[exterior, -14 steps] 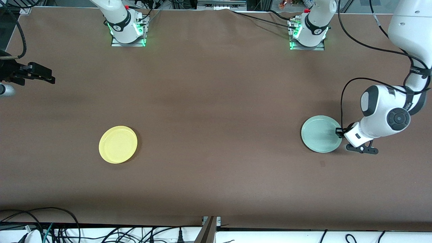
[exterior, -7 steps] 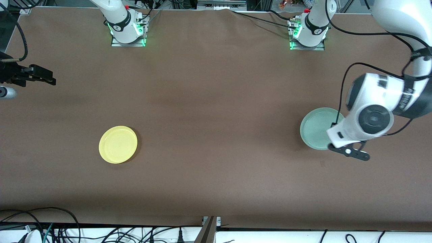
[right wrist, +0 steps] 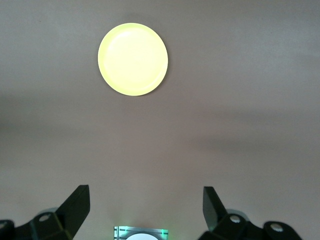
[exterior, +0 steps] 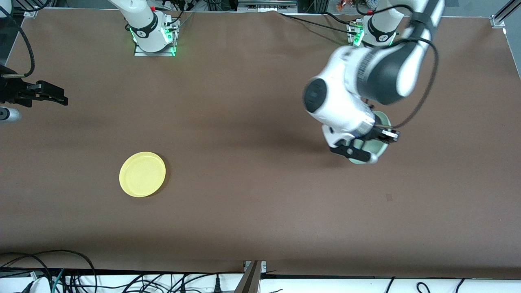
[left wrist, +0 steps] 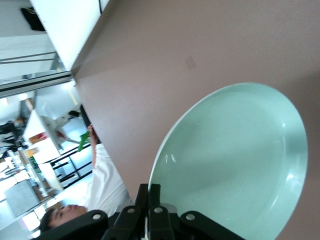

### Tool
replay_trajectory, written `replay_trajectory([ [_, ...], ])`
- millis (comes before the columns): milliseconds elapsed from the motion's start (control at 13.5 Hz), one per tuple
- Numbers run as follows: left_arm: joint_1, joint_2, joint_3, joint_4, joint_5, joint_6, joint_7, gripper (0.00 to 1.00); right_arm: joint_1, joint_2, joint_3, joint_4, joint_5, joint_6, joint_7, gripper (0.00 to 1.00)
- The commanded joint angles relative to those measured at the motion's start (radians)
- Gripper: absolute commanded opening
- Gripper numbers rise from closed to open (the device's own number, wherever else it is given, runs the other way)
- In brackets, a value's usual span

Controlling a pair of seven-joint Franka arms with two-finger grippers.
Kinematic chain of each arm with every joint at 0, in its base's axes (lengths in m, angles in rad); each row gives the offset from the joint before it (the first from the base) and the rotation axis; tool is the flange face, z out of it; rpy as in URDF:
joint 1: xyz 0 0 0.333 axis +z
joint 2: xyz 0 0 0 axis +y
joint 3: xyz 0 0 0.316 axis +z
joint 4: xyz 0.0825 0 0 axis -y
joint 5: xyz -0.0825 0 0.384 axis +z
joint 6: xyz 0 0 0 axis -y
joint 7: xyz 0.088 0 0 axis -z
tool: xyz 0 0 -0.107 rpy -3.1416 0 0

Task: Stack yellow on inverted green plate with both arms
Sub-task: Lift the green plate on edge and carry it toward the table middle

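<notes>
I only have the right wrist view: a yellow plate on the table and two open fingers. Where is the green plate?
Observer: The green plate is off the table, clamped by its rim in the left gripper, up over the left arm's end of the table.
Operator: Is it flipped yet?
Observer: It is tilted steeply; the left wrist view shows its hollow upper face, so it is not yet laid face down.
Operator: And my arm, where does it sit?
Observer: The right gripper waits open over the table edge at the right arm's end, well clear of the yellow plate, which lies flat nearer the front camera.
</notes>
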Motion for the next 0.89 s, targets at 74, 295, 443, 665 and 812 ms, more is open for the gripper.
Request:
replay_trajectory([
  [74, -0.184, 0.05, 0.034, 0.038, 0.121, -0.114, -0.135, 0.0, -0.002, 0.011, 0.003, 0.021, -0.011, -0.005, 0.012, 1.0],
  [295, -0.343, 0.122, 0.039, 0.038, 0.237, -0.216, -0.193, 0.0, -0.003, 0.021, 0.003, 0.02, -0.012, -0.005, 0.006, 1.0],
  [443, -0.42, 0.178, 0.04, 0.038, 0.239, -0.292, -0.343, 0.0, -0.008, 0.021, 0.0, 0.018, -0.012, -0.005, 0.006, 1.0],
  [665, -0.54, 0.247, 0.057, 0.037, 0.242, -0.33, -0.491, 0.0, -0.011, 0.035, -0.003, 0.018, -0.012, -0.014, 0.011, 1.0],
  [812, -0.661, 0.292, 0.126, 0.037, 0.25, -0.329, -0.528, 0.0, -0.015, 0.037, -0.003, 0.018, -0.014, -0.007, 0.005, 1.0],
])
